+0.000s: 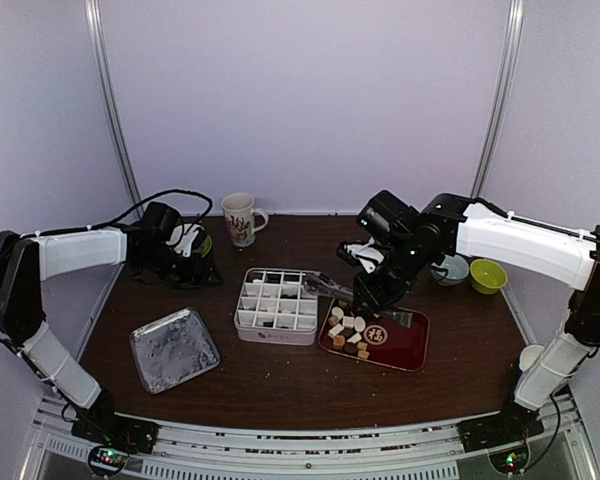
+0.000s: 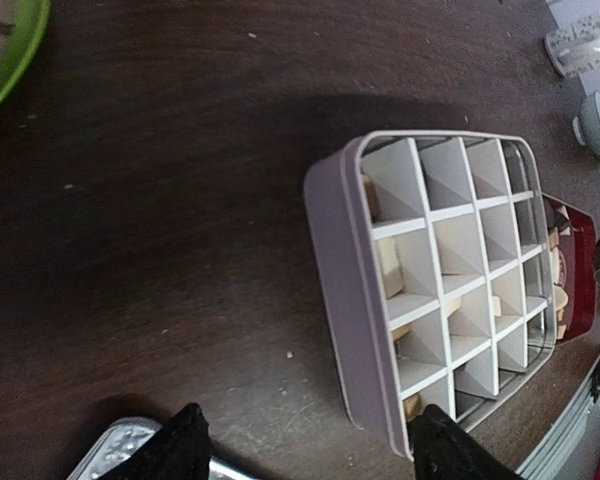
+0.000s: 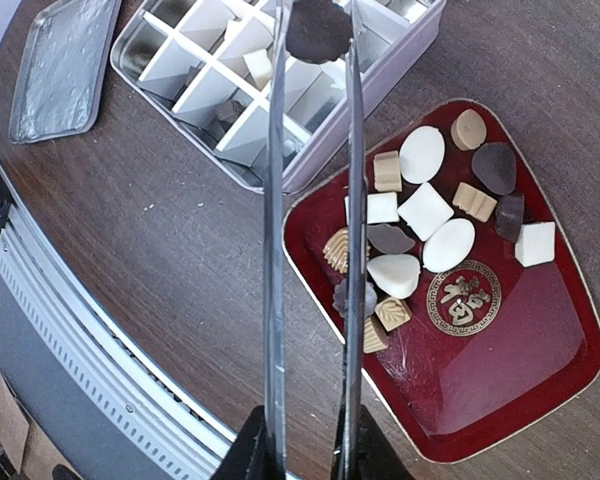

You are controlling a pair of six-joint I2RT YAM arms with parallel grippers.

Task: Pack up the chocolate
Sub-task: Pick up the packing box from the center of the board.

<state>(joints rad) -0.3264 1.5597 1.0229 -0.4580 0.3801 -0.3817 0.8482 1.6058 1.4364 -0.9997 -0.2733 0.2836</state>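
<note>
Several white, tan and dark chocolate pieces (image 3: 425, 210) lie in the left half of a red tray (image 3: 520, 350). My right gripper (image 3: 305, 445) is shut on long metal tongs (image 3: 273, 250). The tong tips pinch one dark chocolate piece (image 3: 317, 28) above the white divided box (image 3: 400, 55). A few cells of the box (image 1: 277, 305) hold pieces. My left gripper (image 2: 315, 450) stands open low over the table, beside the box. In the top view the left gripper (image 1: 185, 250) sits left of the box, the right gripper (image 1: 375, 285) above the tray (image 1: 400, 345).
A silver lid (image 1: 174, 348) lies front left of the box. A mug (image 1: 240, 218) stands at the back. A bluish bowl (image 1: 450, 268) and a green bowl (image 1: 487, 275) sit at the right, a white cup (image 1: 532, 357) near the right arm. A green rim (image 2: 10, 50) shows by my left gripper.
</note>
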